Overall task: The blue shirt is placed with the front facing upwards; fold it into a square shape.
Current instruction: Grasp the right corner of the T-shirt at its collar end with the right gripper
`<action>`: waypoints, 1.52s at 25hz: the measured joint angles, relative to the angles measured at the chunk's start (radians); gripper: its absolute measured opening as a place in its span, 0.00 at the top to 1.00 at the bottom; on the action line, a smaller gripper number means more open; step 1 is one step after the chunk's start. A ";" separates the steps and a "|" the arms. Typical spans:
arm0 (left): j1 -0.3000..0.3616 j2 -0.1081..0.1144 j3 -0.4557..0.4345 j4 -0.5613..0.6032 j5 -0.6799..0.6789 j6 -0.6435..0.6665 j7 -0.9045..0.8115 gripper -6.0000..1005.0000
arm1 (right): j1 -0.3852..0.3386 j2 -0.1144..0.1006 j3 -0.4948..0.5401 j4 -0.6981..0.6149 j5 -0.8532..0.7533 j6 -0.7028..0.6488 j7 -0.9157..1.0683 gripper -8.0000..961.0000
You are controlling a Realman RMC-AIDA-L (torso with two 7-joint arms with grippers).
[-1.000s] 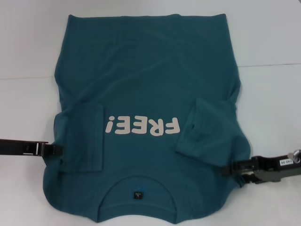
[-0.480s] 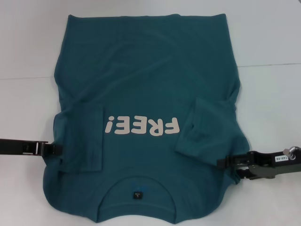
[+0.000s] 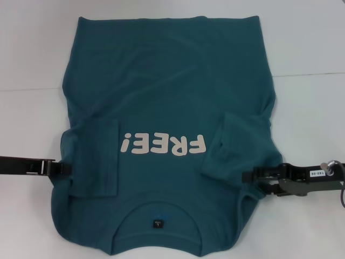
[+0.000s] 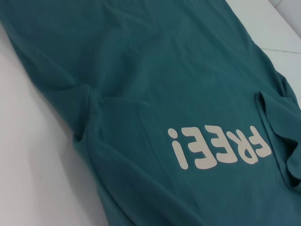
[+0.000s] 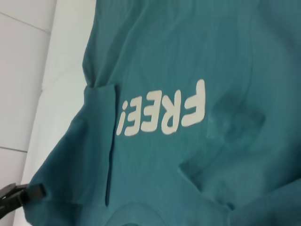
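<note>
On white table (image 3: pixel 32 54), blue shirt (image 3: pixel 167 97) — sleeves folded

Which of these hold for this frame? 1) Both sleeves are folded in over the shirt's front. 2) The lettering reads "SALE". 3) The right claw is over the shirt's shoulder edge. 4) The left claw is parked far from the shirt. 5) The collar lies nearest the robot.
1) True: both sleeves of the blue shirt lie folded inward.
2) False: it reads "FREE!".
3) True: the right claw is on that edge.
4) False: the left claw touches the shirt's opposite edge.
5) True: the collar is nearest.
</note>
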 joint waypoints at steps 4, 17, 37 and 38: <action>-0.001 0.000 -0.001 0.000 0.000 -0.001 0.001 0.97 | 0.016 0.002 -0.001 0.030 0.000 0.036 -0.001 0.06; -0.002 0.003 -0.002 0.000 0.000 -0.002 0.004 0.97 | 0.079 0.014 0.000 0.051 0.039 0.052 -0.016 0.06; -0.002 0.003 -0.004 -0.001 0.000 0.001 0.005 0.97 | 0.014 -0.059 0.062 -0.014 0.069 -0.119 0.020 0.06; -0.002 0.003 -0.004 -0.001 0.000 0.002 0.005 0.97 | 0.006 -0.063 0.063 -0.027 0.069 -0.135 0.025 0.06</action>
